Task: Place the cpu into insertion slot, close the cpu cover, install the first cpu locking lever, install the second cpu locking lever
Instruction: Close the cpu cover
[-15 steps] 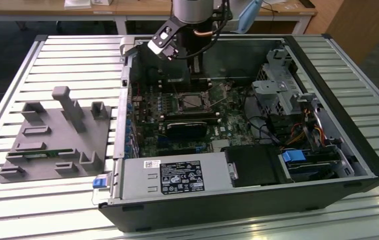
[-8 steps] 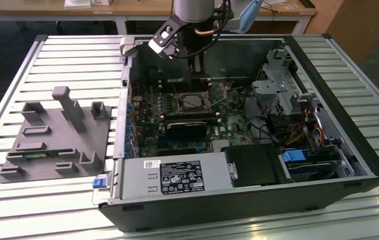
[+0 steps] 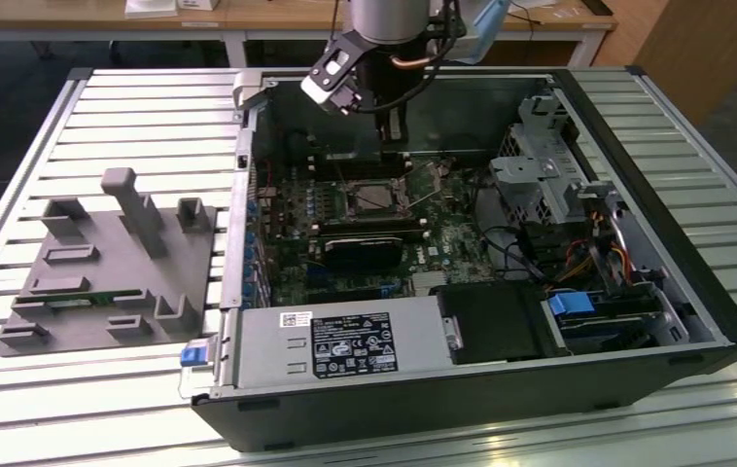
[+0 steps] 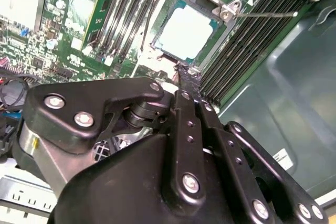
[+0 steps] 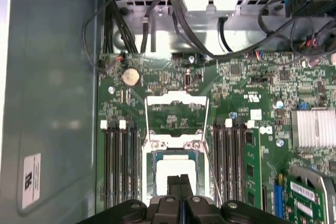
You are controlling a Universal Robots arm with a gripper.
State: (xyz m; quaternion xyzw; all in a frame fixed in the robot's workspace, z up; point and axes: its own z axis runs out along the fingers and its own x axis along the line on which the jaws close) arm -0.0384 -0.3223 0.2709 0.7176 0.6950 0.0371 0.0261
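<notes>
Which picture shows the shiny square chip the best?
The second wrist view. There the cpu looks big and bright, and almost all of it is uncovered. In the first wrist view the tool hides part of it. In the exterior view it is just a small grey square deep inside the case.

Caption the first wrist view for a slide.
Gripper above the cpu seated in the insertion slot, cpu cover open.

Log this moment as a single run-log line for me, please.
cpu: in insertion slot | cpu cover: open | gripper: shut, by the slot
</notes>
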